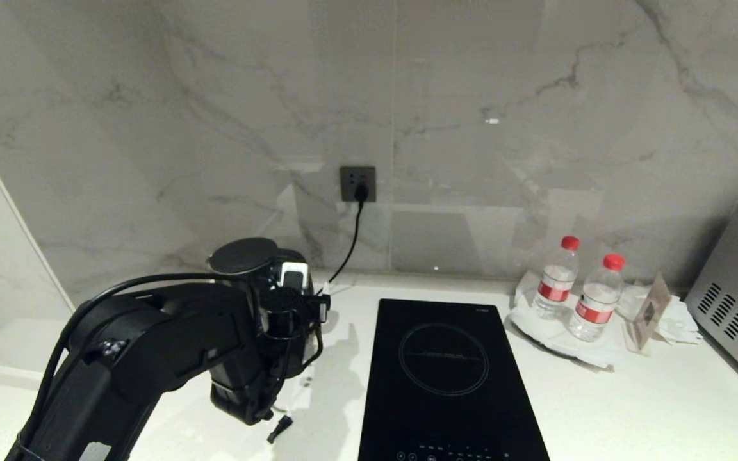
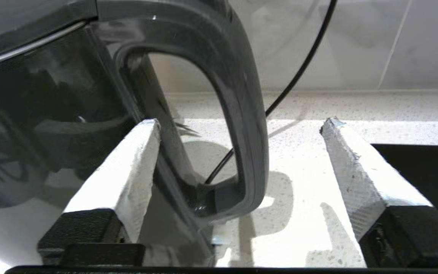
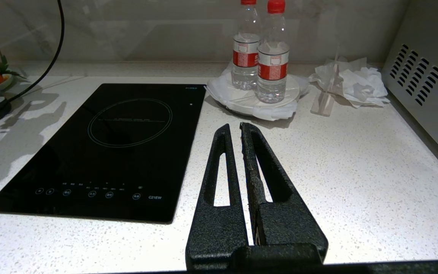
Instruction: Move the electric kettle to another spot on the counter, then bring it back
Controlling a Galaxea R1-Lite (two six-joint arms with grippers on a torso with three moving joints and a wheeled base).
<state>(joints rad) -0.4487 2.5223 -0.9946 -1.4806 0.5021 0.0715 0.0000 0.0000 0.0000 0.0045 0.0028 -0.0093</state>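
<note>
Electric kettle [image 1: 250, 269]: stands at the far left of the counter [image 1: 631, 410], against the marble wall, left of the induction hob [image 1: 449, 378]. In the head view only its flat round lid and a strip of the body show; the left arm covers the rest, so its foot and whatever it stands on are hidden.
Kettle handle [image 2: 238, 114]: in the left wrist view the loop handle stands upright between the two white-padded fingers [image 2: 127, 175], with counter showing through the loop. One pad lies close against the kettle body inside the loop; whether it touches is hard to tell. The other pad is well clear of the handle's outer side.
Left gripper [image 2: 242, 123]: jaws spread wide around the handle, not clamping it. In the head view its white-padded fingers show beside the kettle.
Right gripper [image 3: 234, 129]: jaws pressed together on nothing, hovering over the near counter just right of the hob; this arm does not show in the head view.
Power cord [image 1: 351, 237]: hangs from the wall socket [image 1: 357, 184] down toward the kettle; its lower end is lost behind the arm.
Water bottles [image 1: 577, 288]: two with red caps on a white plate, far right of the hob, crumpled tissue beside them.
Metal appliance [image 1: 737, 301]: vented, cut off at the right edge.
Small green and orange object [image 3: 4, 74]: partly hidden at the edge of the right wrist view; unclear.
</note>
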